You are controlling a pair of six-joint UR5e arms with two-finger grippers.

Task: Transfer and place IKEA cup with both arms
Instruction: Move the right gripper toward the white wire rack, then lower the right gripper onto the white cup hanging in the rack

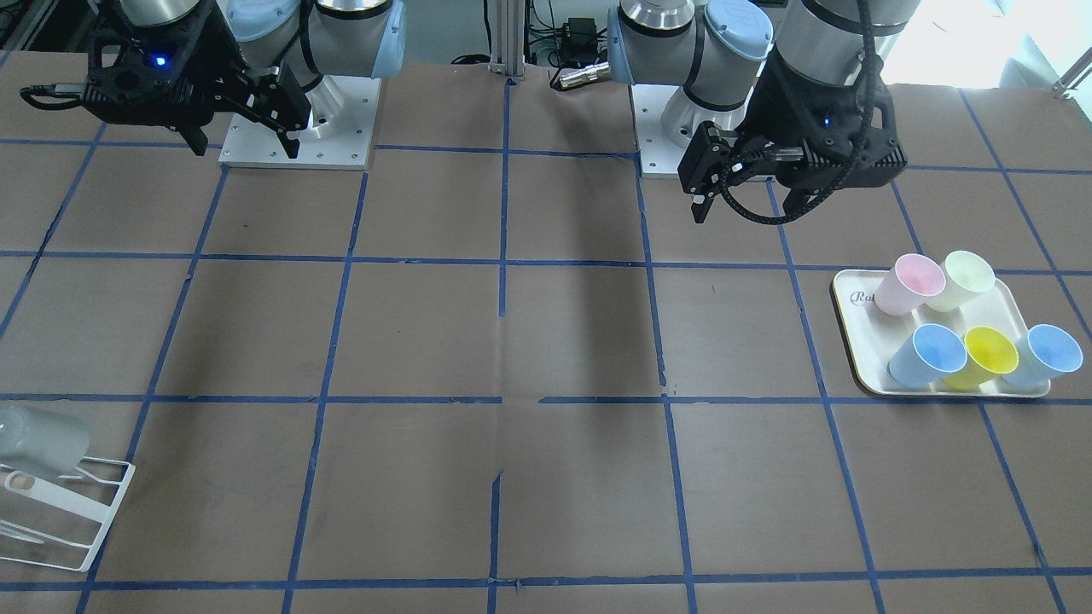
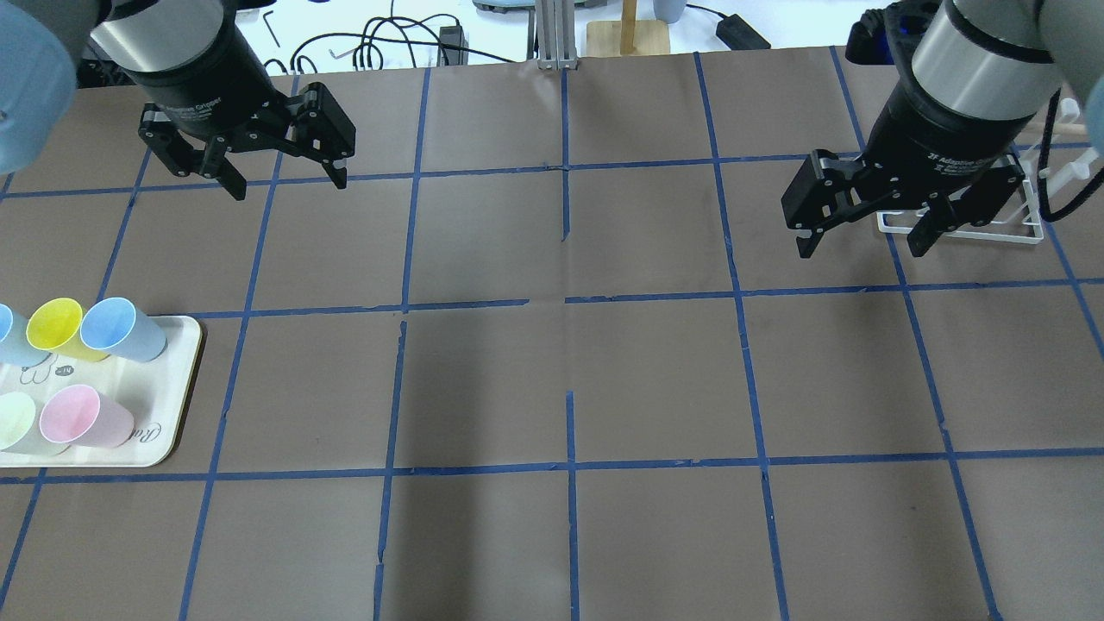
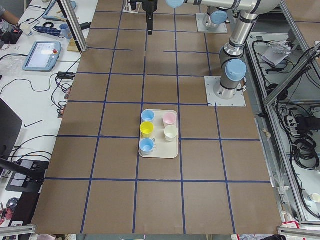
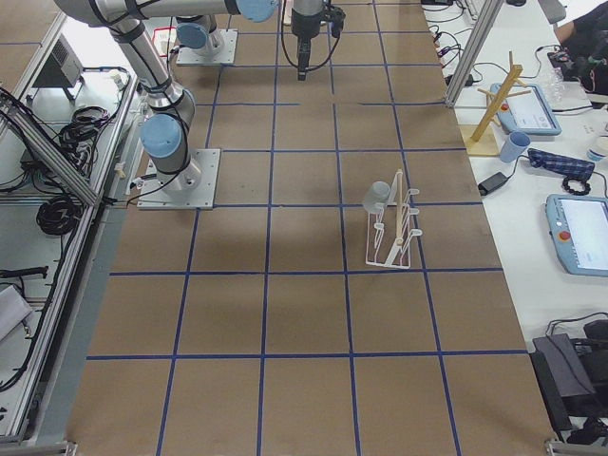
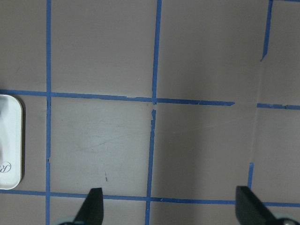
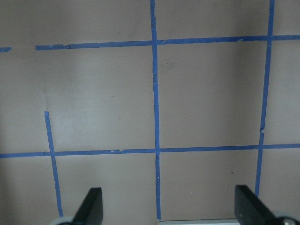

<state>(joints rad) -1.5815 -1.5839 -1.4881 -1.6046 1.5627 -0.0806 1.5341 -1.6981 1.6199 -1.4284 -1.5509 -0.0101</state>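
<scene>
Brown blue-taped table [image 2: 655, 379], IKEA cup [image 1: 38, 439] on rack [image 4: 397, 223], left hand [image 2: 289, 185], right hand [image 2: 861, 250] agape

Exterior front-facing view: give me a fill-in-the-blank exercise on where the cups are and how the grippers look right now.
1. The tray holds ___ cups.
2. The grey cup rests on the white wire rack on the robot's ___ side.
3. The left gripper and the right gripper hold nothing, and their jaws stand ___.
4. The middle cup between the two light-blue cups is ___.

Missing words: five; right; open; yellow.
</scene>
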